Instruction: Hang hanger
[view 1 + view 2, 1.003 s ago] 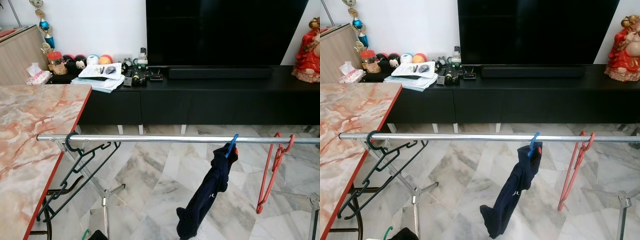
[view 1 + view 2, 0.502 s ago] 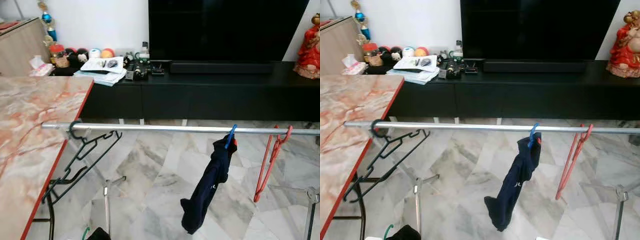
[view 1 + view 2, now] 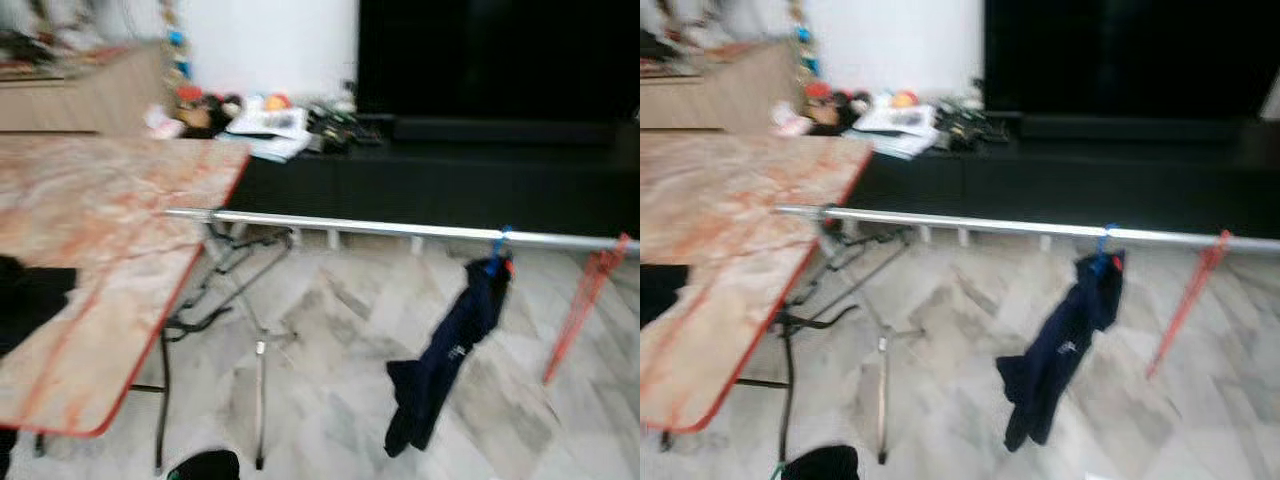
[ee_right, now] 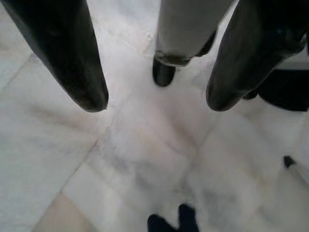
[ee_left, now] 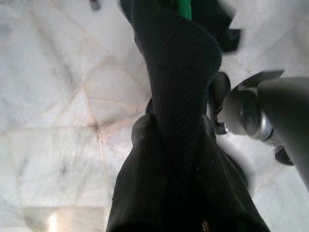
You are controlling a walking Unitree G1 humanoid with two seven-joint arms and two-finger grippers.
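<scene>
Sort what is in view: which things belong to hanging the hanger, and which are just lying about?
Job in hand: rail; green hanger with dark cloth.

Lying about: black hangers, blue hanger with navy garment and red hanger on the rail; marble table; television; papers; black cabinet. Right tool idle, open.

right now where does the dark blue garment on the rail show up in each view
Left eye view: dark blue garment hangs right of centre from the silver rail.
Right eye view: garment right of centre, under the rail.
Wrist views: I can't pick it out.
Shared landmark: the red hanger further right.
</scene>
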